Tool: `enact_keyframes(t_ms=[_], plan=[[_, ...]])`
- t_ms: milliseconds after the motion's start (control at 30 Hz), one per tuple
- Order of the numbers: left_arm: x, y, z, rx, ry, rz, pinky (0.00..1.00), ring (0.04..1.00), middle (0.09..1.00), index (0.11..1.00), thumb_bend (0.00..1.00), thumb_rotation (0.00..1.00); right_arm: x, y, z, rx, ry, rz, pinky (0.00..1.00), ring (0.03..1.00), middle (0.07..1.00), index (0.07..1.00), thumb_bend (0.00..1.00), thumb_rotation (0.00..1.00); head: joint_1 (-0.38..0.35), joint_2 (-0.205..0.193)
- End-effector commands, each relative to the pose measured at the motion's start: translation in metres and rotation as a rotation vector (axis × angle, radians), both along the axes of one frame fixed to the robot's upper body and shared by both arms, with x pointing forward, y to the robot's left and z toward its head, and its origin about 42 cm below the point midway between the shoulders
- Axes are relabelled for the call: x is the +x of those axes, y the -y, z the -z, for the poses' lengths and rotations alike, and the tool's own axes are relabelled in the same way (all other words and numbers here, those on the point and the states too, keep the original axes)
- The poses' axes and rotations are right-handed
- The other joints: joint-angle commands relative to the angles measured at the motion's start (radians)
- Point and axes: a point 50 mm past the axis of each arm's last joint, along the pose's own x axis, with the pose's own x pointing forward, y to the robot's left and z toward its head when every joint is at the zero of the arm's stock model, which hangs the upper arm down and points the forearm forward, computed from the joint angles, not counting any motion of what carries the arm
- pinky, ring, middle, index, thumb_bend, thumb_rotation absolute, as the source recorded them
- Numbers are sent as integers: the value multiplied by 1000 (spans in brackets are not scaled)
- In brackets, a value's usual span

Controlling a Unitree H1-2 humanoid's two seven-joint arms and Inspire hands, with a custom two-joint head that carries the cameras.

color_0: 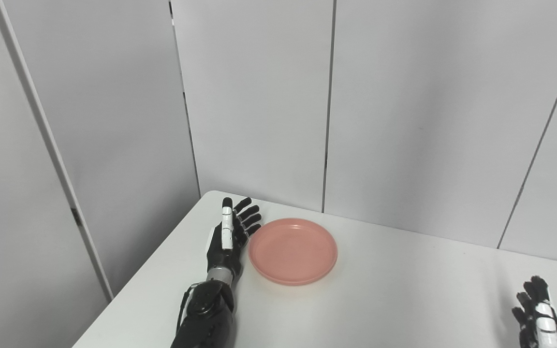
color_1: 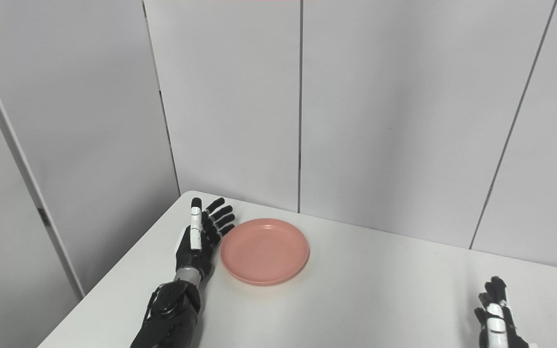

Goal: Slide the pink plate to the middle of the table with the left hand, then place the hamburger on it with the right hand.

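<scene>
A round pink plate [color_0: 292,250] lies empty on the white table [color_0: 385,290], toward its far left part. My left hand [color_0: 230,235] is open, fingers straight and pointing away, right beside the plate's left rim; I cannot tell if it touches. My right hand [color_0: 539,316] is open and empty low at the right edge of the picture, far from the plate. It also shows in the right eye view [color_1: 497,319]. No hamburger is in view.
Grey wall panels [color_0: 259,96] stand close behind the table's far edge. The table's left edge [color_0: 153,261] runs diagonally just left of my left arm.
</scene>
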Motion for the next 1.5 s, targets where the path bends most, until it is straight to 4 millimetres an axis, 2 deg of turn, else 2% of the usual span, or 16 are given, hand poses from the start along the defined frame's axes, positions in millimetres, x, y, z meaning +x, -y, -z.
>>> enact_keyframes(t_ms=[0, 300, 500, 667, 800, 1000, 1133, 1233, 1267, 1300, 1333, 1367, 1400, 1433, 1467], plan=[[-8, 10, 20, -30, -73, 36, 751, 781, 777, 771, 849, 1000, 3, -2, -17, 5, 68, -15, 1000, 1000, 1000, 995, 369, 1000, 0, 1], [-10, 32, 29, -66, -79, 100, 759, 788, 784, 780, 838, 999, 4, -4, -16, 4, 57, -5, 1000, 1000, 1000, 998, 338, 1000, -48, 13], [-12, 54, 35, -84, -102, 150, 818, 823, 809, 797, 828, 999, 6, -5, -15, 19, 35, -18, 1000, 1000, 1000, 1000, 316, 1000, -78, 19], [-13, 69, 39, -71, -115, 175, 816, 826, 809, 794, 795, 1000, 7, -6, -16, 44, -5, -8, 1000, 1000, 1000, 1000, 316, 898, -108, 26], [-12, 82, 43, -58, -118, 208, 784, 814, 801, 783, 818, 1000, 9, -5, -13, 41, -14, -16, 1000, 1000, 1000, 1000, 341, 943, -130, 29], [-15, 100, 49, -44, -115, 265, 768, 832, 819, 801, 819, 995, 11, -6, -7, 52, -11, -2, 1000, 1000, 990, 1000, 376, 858, -159, 36], [-18, 108, 53, -58, -122, 286, 767, 826, 804, 793, 828, 965, 13, -8, -2, 53, 0, 2, 1000, 994, 985, 1000, 423, 854, -202, 48], [-23, 113, 53, -61, -129, 310, 780, 827, 803, 790, 826, 971, 13, -10, 2, 48, 3, 9, 1000, 976, 969, 980, 486, 844, -263, 65], [-25, 114, 53, -57, -129, 321, 781, 829, 804, 787, 825, 973, 14, -12, 3, 46, 4, 7, 1000, 972, 967, 976, 511, 843, -303, 76], [-27, 115, 52, -55, -129, 332, 783, 830, 806, 787, 822, 981, 14, -13, 4, 44, 3, -1, 1000, 970, 967, 976, 534, 844, -303, 76], [-29, 116, 51, -56, -126, 345, 787, 834, 810, 788, 821, 987, 15, -16, 4, 45, 2, -6, 1000, 978, 973, 982, 555, 864, -348, 85], [-31, 116, 51, -59, -123, 355, 797, 838, 813, 791, 826, 984, 16, -18, 5, 48, 0, -13, 1000, 979, 975, 984, 572, 869, -348, 85], [-34, 117, 50, -59, -118, 361, 796, 835, 810, 790, 834, 973, 17, -21, 5, 56, -3, -18, 1000, 982, 976, 988, 600, 862, -392, 94], [-35, 116, 49, -59, -116, 365, 794, 833, 809, 788, 838, 968, 18, -24, 6, 61, -4, -21, 1000, 983, 976, 991, 613, 855, -392, 94], [-39, 118, 47, -50, -110, 368, 800, 836, 811, 792, 835, 973, 18, -26, 6, 55, 0, -20, 1000, 971, 970, 988, 622, 847, -431, 102]])
